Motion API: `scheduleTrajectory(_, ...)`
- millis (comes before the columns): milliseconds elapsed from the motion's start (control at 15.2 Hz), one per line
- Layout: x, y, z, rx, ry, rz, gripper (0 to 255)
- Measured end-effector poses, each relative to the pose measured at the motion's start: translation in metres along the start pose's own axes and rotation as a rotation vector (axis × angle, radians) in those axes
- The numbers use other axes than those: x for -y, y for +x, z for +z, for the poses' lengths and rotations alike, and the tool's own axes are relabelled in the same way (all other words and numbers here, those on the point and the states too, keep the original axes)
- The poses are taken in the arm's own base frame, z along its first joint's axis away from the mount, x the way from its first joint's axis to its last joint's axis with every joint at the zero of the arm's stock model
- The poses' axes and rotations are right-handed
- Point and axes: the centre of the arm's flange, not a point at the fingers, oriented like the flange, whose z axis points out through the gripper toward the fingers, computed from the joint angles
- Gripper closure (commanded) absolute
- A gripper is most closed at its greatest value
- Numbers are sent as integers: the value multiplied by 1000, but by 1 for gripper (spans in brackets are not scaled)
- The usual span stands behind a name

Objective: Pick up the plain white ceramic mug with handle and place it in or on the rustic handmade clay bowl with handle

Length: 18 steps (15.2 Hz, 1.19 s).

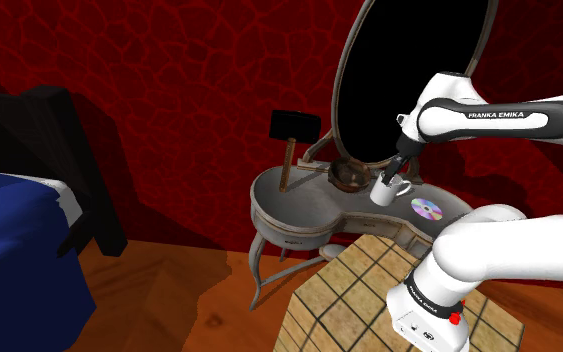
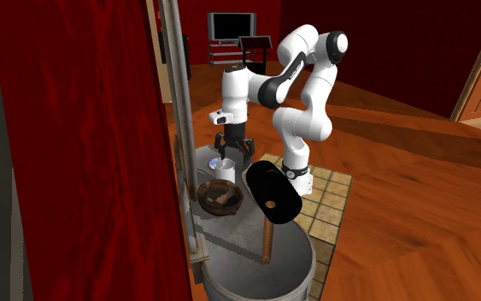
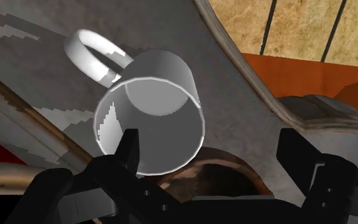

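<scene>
White mug (image 3: pixel 152 114) upright at the open gripper (image 3: pixel 212 145), not clasped.
Fingers stood wide apart: one against the mug's rim, the other well clear. Mug stood just beside the brown bowl (image 1: pixel 347 177) on the grey vanity table (image 1: pixel 294 205); I couldn't tell if it touched the bowl.

White arm (image 1: pixel 489 120) built of rounded, glossy links with dark joints; black "FRANKA EMIKA" lettering (image 1: pixel 491 115) along one link, a small red button (image 1: pixel 456 318) near its base, an all-black two-finger gripper (image 1: pixel 391 176)
</scene>
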Motion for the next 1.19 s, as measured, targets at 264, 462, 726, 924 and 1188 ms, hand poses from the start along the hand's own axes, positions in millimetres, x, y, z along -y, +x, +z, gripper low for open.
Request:
scheduleTrajectory(264,-2,-1,21,-2,0,0,0)
scheduleTrajectory(462,-2,-1,29,-2,0,0,0)
scheduleTrajectory(726,-2,-2,30,-3,0,0,0)
scheduleTrajectory(924,-2,-2,30,-3,0,0,255)
scheduleTrajectory(1188,-2,-1,30,-3,0,-1,255)
